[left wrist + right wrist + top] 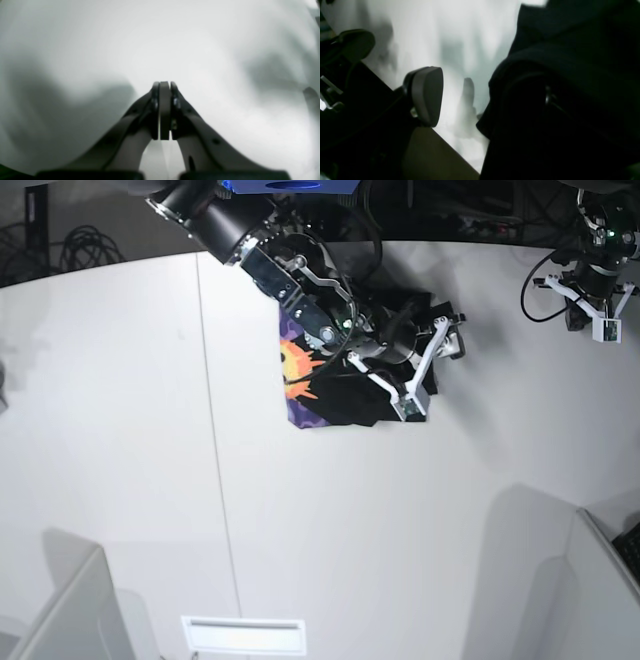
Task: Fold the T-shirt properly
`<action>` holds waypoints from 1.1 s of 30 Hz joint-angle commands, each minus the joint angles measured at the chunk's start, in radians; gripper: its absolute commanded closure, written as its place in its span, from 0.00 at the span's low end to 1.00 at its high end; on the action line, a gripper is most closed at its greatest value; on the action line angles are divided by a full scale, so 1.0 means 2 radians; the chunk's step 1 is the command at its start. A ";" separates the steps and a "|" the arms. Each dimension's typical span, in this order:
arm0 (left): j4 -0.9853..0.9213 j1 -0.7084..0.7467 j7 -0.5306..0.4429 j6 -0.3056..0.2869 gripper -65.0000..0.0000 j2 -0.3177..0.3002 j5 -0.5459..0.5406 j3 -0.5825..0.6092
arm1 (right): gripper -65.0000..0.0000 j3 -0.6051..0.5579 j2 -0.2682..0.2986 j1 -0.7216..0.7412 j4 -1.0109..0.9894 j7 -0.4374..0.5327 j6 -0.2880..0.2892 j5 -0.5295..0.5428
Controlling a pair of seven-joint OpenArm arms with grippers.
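Note:
The T-shirt [345, 402] lies as a folded black bundle at the table's back middle, its orange-yellow sun print [298, 370] on purple showing at the left edge. My right arm [330, 320] reaches over it from the back left. In the right wrist view the right gripper [467, 100] is open: one grey finger pad [427, 95] is bare, and black T-shirt cloth [560, 82] covers the other side. My left gripper [164, 85] is shut and empty above bare white table; its arm [598, 280] sits at the back right, away from the shirt.
The white table [350, 530] has a thin seam [215, 440] running front to back. Grey panels stand at the front left corner [60, 610] and front right corner [600, 580]. A white slotted strip [243, 633] lies at the front edge.

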 commanded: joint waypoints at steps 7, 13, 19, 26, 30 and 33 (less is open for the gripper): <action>-0.023 -0.003 -0.010 0.000 1.00 -0.006 -0.006 -0.005 | 0.30 -0.041 -0.007 0.028 0.006 0.007 0.004 0.004; -0.028 -0.011 -0.010 0.000 1.00 -0.007 -0.006 -0.005 | 0.29 -0.129 -0.008 0.089 0.025 0.007 0.010 0.004; -0.029 -0.014 -0.010 0.000 1.00 -0.007 -0.006 -0.005 | 0.39 -0.109 0.035 0.102 0.133 0.004 0.021 0.000; -0.029 -0.012 -0.010 0.000 1.00 -0.007 -0.006 -0.005 | 1.00 0.040 0.120 0.017 0.227 0.004 0.007 0.004; -0.028 -0.012 -0.010 0.000 1.00 -0.007 -0.006 -0.005 | 1.00 0.100 0.127 -0.047 0.217 0.004 0.007 0.000; -0.028 -0.011 -0.010 0.000 1.00 -0.007 -0.006 -0.005 | 1.00 0.118 0.146 -0.071 0.196 0.004 0.007 -0.001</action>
